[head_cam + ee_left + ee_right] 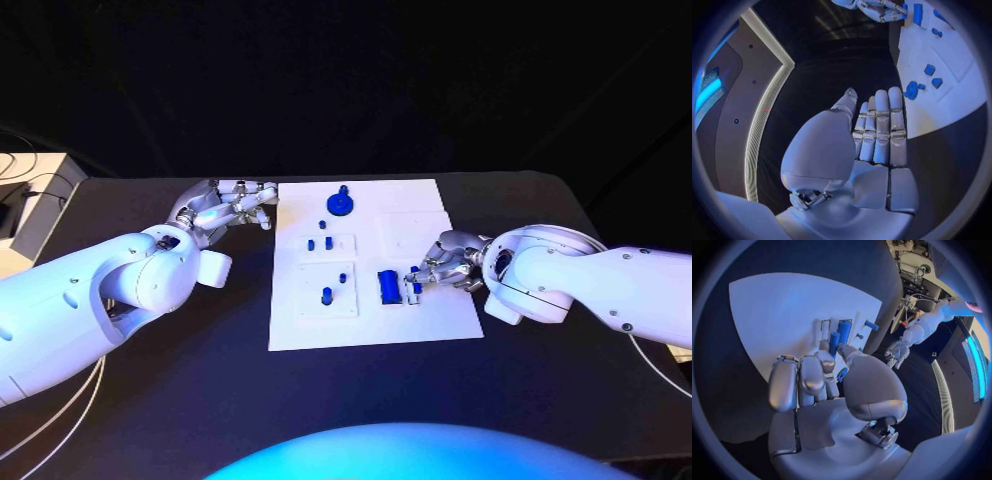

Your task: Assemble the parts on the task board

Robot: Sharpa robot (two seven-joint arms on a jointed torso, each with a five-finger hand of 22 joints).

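**One small blue part pinched at the board's right side**

One small blue part (842, 374) sits between the thumb and fingers of the right hand (443, 262), low over the task board (372, 330). Just beside it stands the tall blue block (388, 285) in its pocket, touching or nearly touching the fingertips; the right wrist view leaves that contact hard to judge. Further in, short blue pegs (326, 294) stand in the middle recesses, and a round blue piece (340, 204) lies near the far edge.

The step looks like seating the pinched part next to the block. Advice: keep the part upright, line it over its hole before lowering, and avoid nudging the block sideways. Press straight down; release only once it stands alone.

The left hand (228, 208) hovers off the board's far left corner, above the black table (173, 400), fingers straight and close together, holding nothing. It is best kept clear there, well apart from the work.
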